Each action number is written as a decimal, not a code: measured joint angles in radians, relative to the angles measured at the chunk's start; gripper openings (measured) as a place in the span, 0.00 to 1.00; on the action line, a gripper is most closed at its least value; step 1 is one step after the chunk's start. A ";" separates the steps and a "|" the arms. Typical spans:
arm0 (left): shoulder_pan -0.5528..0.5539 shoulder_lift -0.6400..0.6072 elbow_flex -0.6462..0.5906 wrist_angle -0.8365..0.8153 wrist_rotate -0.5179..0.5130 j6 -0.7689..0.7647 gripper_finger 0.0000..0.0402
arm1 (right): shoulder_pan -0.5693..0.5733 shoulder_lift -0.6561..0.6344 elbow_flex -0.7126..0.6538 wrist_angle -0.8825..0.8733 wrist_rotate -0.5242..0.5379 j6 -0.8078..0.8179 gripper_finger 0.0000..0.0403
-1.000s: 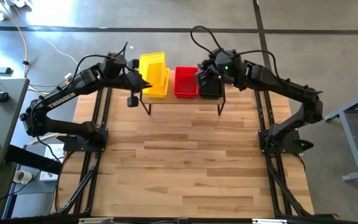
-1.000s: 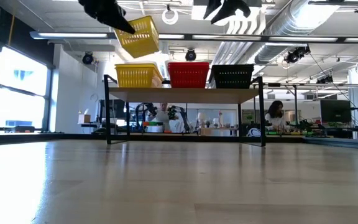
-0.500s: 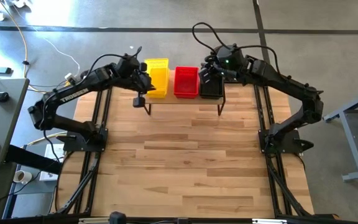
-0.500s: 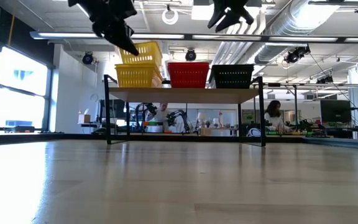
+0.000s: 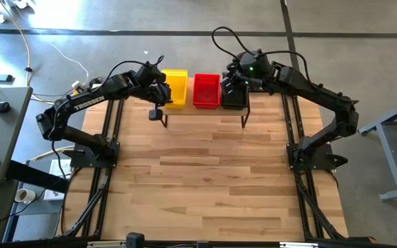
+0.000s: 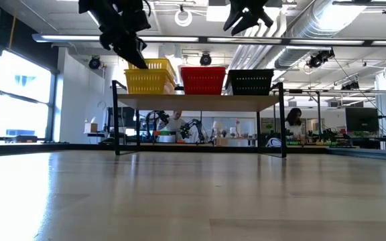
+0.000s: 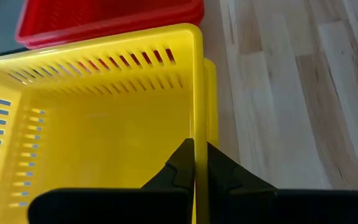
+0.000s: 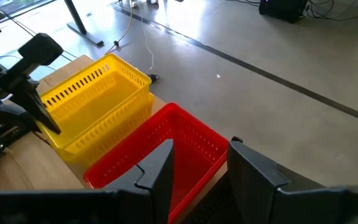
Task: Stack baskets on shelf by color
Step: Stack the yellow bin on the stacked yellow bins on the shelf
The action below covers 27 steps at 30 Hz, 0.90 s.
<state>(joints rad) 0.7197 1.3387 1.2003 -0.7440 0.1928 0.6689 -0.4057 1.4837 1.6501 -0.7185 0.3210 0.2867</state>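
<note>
The shelf point(image 5: 205, 111) stands at the table's far edge and carries a row of baskets: yellow point(image 5: 176, 88), red point(image 5: 206, 91) and black point(image 5: 233, 98). In the low view the top yellow basket point(image 6: 151, 65) sits level, nested in the yellow basket below it point(image 6: 149, 82), with the red point(image 6: 203, 80) and black point(image 6: 250, 82) baskets beside them. My left gripper point(image 5: 158, 91) is shut on the top yellow basket. My right gripper point(image 5: 238, 74) is open and empty, raised above the black and red baskets point(image 8: 160, 155). My left gripper pinches the top yellow basket's near wall point(image 7: 196, 124) at its rim, by the left corner, with one finger inside the basket and one outside. The fingers point(image 7: 178, 169) come from the table's left, slanting down, along the wall. The basket sits level, nested in the yellow basket below point(image 7: 211, 93).
The shelf's thin black legs point(image 5: 164, 121) stand on the wooden tabletop point(image 5: 205, 179), which stretches toward the near edge. The arm bases stand at the left point(image 5: 88, 155) and right point(image 5: 312, 158) sides. A person point(image 6: 293, 124) sits in the room behind.
My left gripper has carried the yellow basket down. The basket was raised and tilted over the shelf's left end; now it is level and nested in the yellow stack. The gripper stays shut on it.
</note>
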 joint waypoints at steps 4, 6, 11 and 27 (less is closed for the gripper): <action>-0.001 0.017 0.000 0.012 -0.043 -0.026 0.00 | 0.000 0.000 0.000 0.000 0.000 0.000 0.33; -0.002 0.025 0.002 0.019 -0.064 -0.056 0.00 | 0.000 0.000 0.000 0.000 0.000 0.000 0.33; -0.003 0.030 0.003 0.018 -0.064 -0.086 0.03 | 0.000 0.000 0.000 0.000 0.000 0.000 0.33; -0.050 0.033 0.000 0.042 -0.116 -0.018 0.19 | 0.000 0.000 0.000 -0.004 0.000 0.000 0.33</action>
<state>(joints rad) 0.6701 1.3716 1.2007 -0.7017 0.0772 0.6514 -0.4053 1.4841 1.6501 -0.7227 0.3214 0.2867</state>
